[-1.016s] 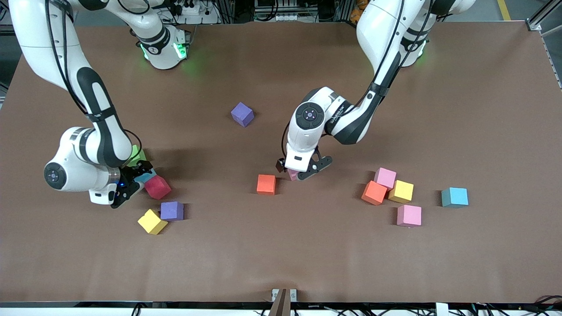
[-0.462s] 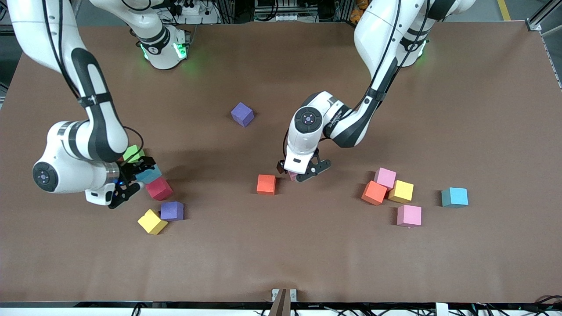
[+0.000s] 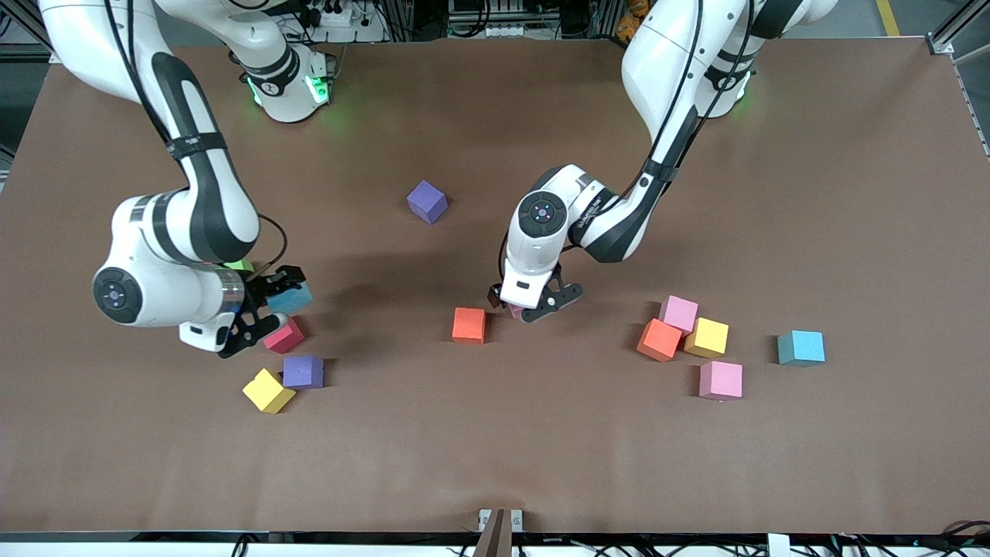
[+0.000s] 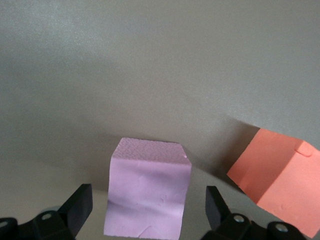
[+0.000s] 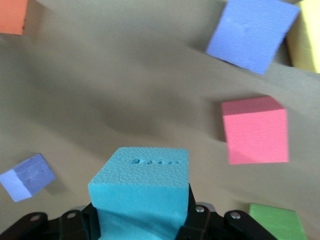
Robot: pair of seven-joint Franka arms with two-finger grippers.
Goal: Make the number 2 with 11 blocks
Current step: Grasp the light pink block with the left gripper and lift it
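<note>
My right gripper (image 3: 272, 303) is shut on a blue block (image 3: 291, 297) (image 5: 140, 187) and holds it up over the table, just by a red block (image 3: 284, 336) (image 5: 255, 130). My left gripper (image 3: 532, 306) (image 4: 147, 212) stands open, low at the table, with a pink block (image 3: 515, 310) (image 4: 147, 192) between its fingers (image 4: 77, 210) and a gap on each side. An orange block (image 3: 469, 325) (image 4: 280, 175) lies beside that pink one. More blocks lie about: purple (image 3: 303, 371), yellow (image 3: 268, 390), another purple (image 3: 427, 201).
A green cube (image 3: 238, 266) (image 5: 277, 222) lies mostly hidden under the right arm. Toward the left arm's end sit a pink block (image 3: 679, 313), an orange block (image 3: 659, 340), a yellow block (image 3: 707, 337), another pink block (image 3: 721, 380) and a blue block (image 3: 801, 347).
The right arm has risen with the blue block and carried it toward the table's middle, away from the red block. The left gripper has hardly moved and stays open round the pink block.
</note>
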